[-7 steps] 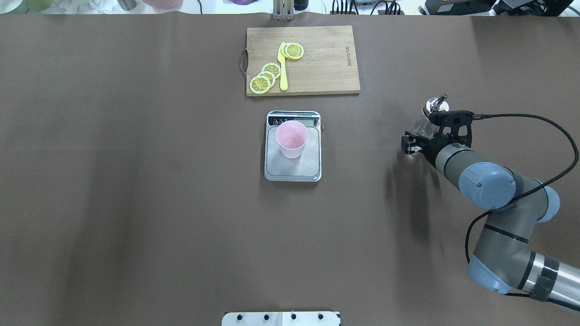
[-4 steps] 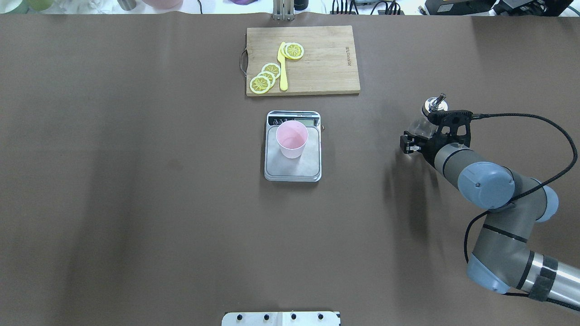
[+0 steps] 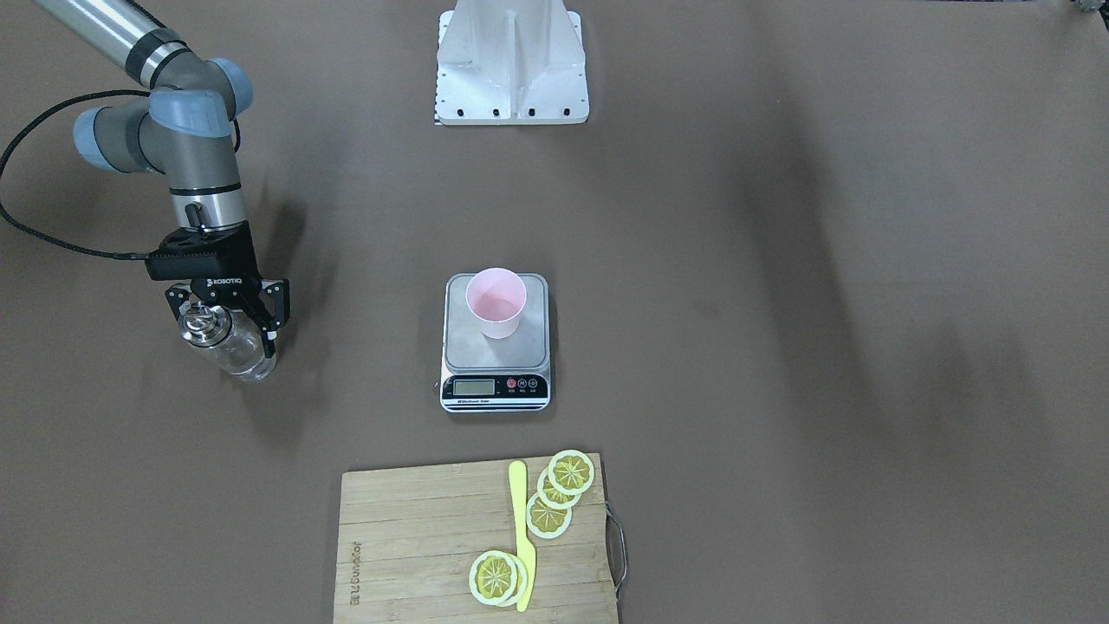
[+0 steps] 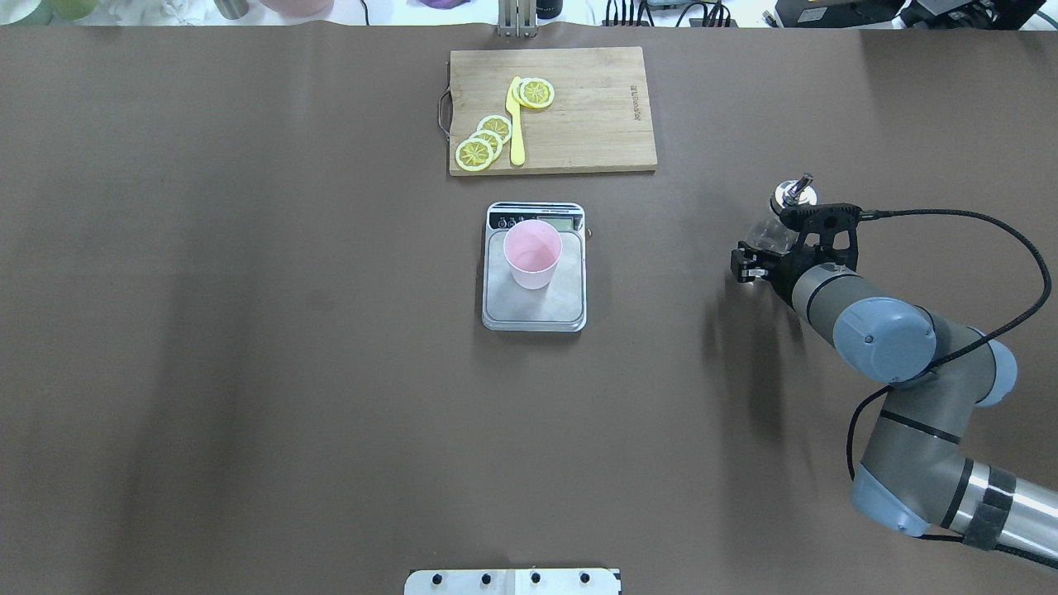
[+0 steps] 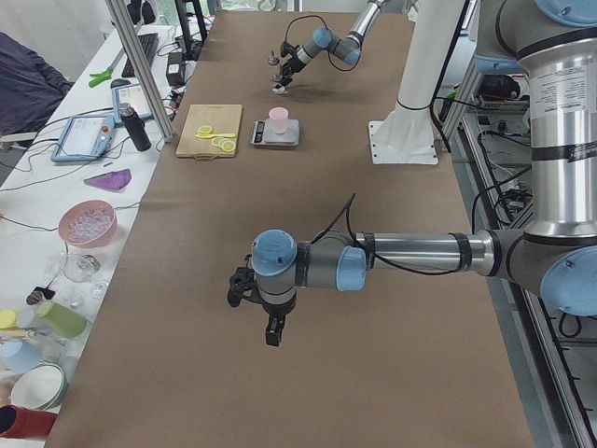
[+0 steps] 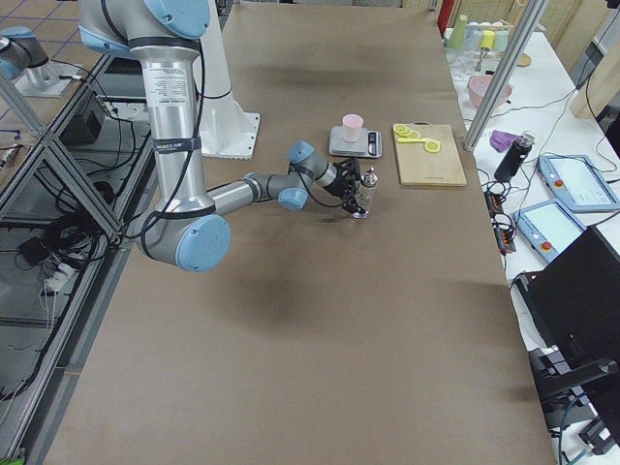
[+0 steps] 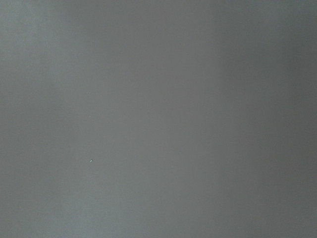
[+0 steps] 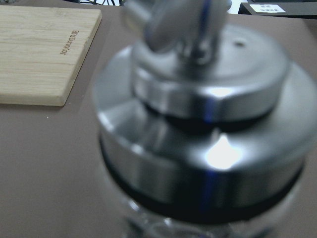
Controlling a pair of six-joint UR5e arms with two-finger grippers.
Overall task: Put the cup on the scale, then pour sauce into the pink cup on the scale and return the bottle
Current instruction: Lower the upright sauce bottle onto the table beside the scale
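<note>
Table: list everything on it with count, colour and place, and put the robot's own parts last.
cup: one, pale pink, upright on the scale's platform
scale: one, silver with black display strip, table centre
bottle: one, clear glass with metal cap, held on the robot's right of the scale
cutting board: one, light wood, beyond the scale
lemon slices: about five, yellow, overlapping on the cutting board
knife: one, yellow, among the slices
table: one, brown
right tool: one, black, shut on the bottle
left tool: one, black, over bare table; open
</note>
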